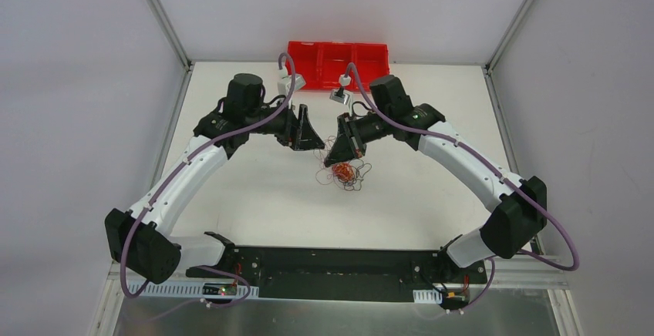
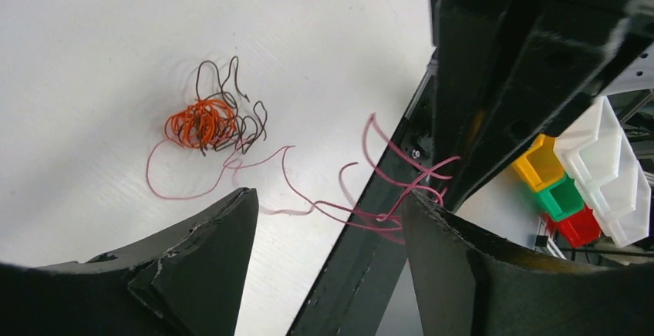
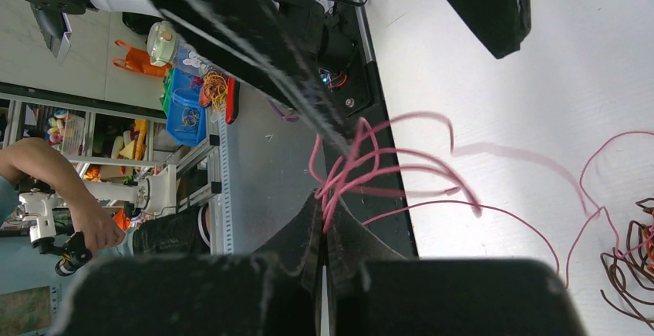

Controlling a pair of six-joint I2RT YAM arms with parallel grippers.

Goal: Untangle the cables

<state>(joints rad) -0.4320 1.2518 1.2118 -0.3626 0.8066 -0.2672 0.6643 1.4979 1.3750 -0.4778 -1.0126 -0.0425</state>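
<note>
Cables (image 1: 345, 173) bunched in one small knot on white table (image 1: 254, 197), mid-table, just below the two gripper tips in the top view. Knot made up of tight orange coil (image 2: 202, 122), dark wire (image 2: 235, 109) looped loosely around and through it, and pink wire (image 2: 285, 174) trailing out toward the right arm.

Right gripper (image 3: 324, 214): fingers pressed together, pinching a bunch of pink wire loops at the tips. Strand apparently lifted off the table between knot and pinch.

Left gripper (image 2: 330, 197): fingers well apart, pink strands between them. Hovering over the table near the pink strand, knot ahead and to the left in its wrist view.

Handling, judged: very light, thin, springy. No anchoring from own weight, so whole knot likely to drag along under a pull on any one strand. Breakage a minor worry. Greater risks: slipping out of a pinch, and tightening of the knot under a hard pull.

Hold points, judged: orange coil as the densest, easiest mass for the left fingers to pinch or pin down, with pink strand then drawn away by the right. Alternative: free curled ends of the dark wire at the coil's far side. Single strand lying flat best avoided, too thin to catch against the table.
</note>
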